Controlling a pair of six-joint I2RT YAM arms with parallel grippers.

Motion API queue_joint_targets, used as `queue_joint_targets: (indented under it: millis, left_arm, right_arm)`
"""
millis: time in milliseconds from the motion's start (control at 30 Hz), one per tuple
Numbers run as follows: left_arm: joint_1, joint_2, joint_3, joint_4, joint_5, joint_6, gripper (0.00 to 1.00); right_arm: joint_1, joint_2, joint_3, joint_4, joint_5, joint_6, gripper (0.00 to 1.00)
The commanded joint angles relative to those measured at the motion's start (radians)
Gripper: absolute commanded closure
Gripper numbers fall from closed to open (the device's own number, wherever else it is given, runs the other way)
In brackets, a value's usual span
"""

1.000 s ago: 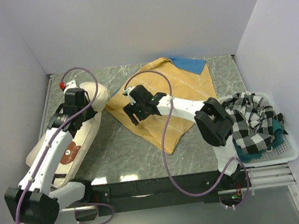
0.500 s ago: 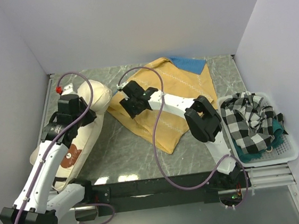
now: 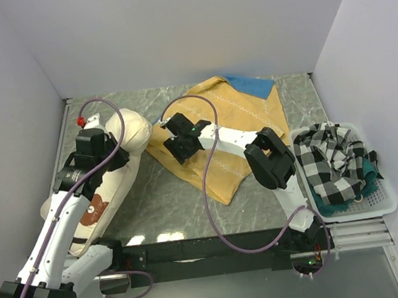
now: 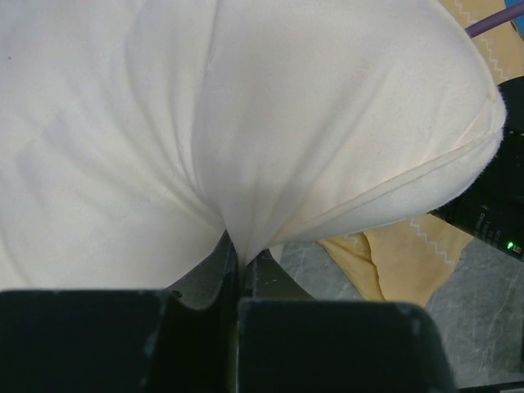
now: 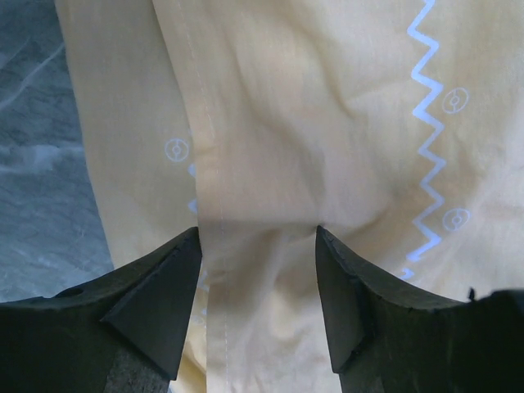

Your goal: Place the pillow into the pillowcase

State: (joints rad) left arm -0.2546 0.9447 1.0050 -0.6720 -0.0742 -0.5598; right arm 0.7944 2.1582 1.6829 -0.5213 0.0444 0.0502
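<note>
Left claw (image 4: 237, 266), seen from its own wrist camera, is closed tight on a pinched fold of the pillow (image 4: 270, 123), and the cream fabric puckers into the jaws. That grip looks meant to carry the stuffed end toward the pillowcase (image 4: 401, 246), whose yellow edge shows just beneath the pillow's corner.

From the right wrist, the right claw (image 5: 258, 246) stands wide open and holds nothing. Its tips straddle a stitched hem (image 5: 205, 164) of the mustard cloth, likely set to pinch one layer and lift the mouth. Whether they touch the fabric I cannot tell.

Only the top view gives the layout. The pillow lies along the left of the counter (image 3: 162, 203), its far end raised and just beside the pillowcase's left edge, none of it inside yet. This view also shows the bear print (image 3: 93, 208), a blue corner (image 3: 253, 85) on the far side, and a checked cloth (image 3: 331, 156) in a basket (image 3: 379, 205) well apart at the right.
</note>
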Motion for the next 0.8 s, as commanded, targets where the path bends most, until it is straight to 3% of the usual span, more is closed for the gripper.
queue_joint_targets:
  millis: [0,300,367,467,500,600,767]
  left_arm:
    - [-0.003,-0.041,-0.005,0.089,0.04,0.008,0.99]
    - [-0.003,-0.061,-0.019,0.077,0.083,0.024,0.99]
    - [-0.003,-0.075,-0.026,0.074,0.086,0.023,0.99]
    - [-0.003,-0.089,-0.028,0.065,0.094,0.024,0.99]
    - [-0.003,-0.093,-0.031,0.063,0.099,0.026,0.99]
    - [-0.003,-0.104,-0.037,0.055,0.137,0.034,0.99]
    - [-0.003,-0.101,-0.089,0.058,0.2,0.034,0.99]
  right_arm:
    - [0.006,-0.009,0.024,-0.003,0.014,-0.01,0.36]
    - [0.006,0.037,0.11,-0.014,0.032,0.007,0.39]
    - [0.005,0.055,0.136,-0.026,0.028,0.007,0.44]
    - [0.003,0.068,0.167,-0.042,0.032,0.01,0.6]
    - [0.003,0.068,0.173,-0.045,0.037,0.011,0.71]
    - [-0.003,0.055,0.181,-0.049,0.051,0.022,0.84]
    - [-0.033,0.017,0.207,-0.062,0.032,0.069,0.9]
